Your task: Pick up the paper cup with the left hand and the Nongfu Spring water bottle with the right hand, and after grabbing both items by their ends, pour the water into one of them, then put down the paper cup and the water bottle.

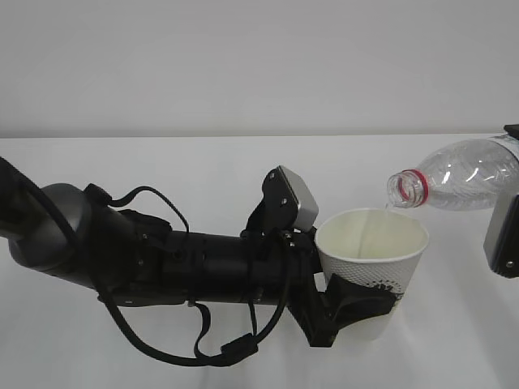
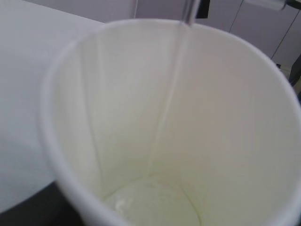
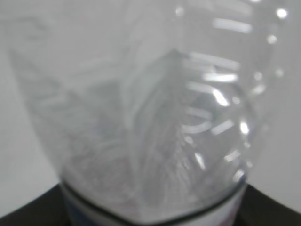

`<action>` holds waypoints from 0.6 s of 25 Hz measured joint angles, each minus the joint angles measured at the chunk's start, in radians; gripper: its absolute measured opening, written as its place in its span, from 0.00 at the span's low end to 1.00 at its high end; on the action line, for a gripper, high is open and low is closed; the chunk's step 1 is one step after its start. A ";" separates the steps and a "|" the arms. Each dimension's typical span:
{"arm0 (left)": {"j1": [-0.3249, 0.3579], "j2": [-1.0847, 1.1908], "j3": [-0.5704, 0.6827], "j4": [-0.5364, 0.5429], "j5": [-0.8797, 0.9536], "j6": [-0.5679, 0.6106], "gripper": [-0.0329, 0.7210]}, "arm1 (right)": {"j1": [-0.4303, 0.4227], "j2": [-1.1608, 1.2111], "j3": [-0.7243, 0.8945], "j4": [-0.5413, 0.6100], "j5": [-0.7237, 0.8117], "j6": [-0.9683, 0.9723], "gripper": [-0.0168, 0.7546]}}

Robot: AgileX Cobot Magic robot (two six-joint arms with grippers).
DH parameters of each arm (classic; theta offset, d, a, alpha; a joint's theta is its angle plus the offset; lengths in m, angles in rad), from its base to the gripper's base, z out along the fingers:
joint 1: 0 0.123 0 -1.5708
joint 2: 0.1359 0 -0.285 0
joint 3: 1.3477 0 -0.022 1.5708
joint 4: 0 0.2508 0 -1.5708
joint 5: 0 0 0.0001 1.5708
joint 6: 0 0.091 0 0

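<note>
Small white dimpled paper cup [image 1: 372,258] with dark logo: upright above white worktop [image 1: 162,174], clamped low by black left pincer [image 1: 357,306] | tall clear plastic bottle with red neck ring [image 1: 458,176]: tilted, mouth over cup rim, gripped by right pincer [image 1: 504,235] | thin clear water stream [image 2: 171,89] runs into cup; little pooled at bottom.
</note>
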 joint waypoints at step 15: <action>0.000 0.000 0.000 0.000 0.000 0.000 0.69 | 0.000 0.000 -0.002 0.000 -0.002 -0.017 0.55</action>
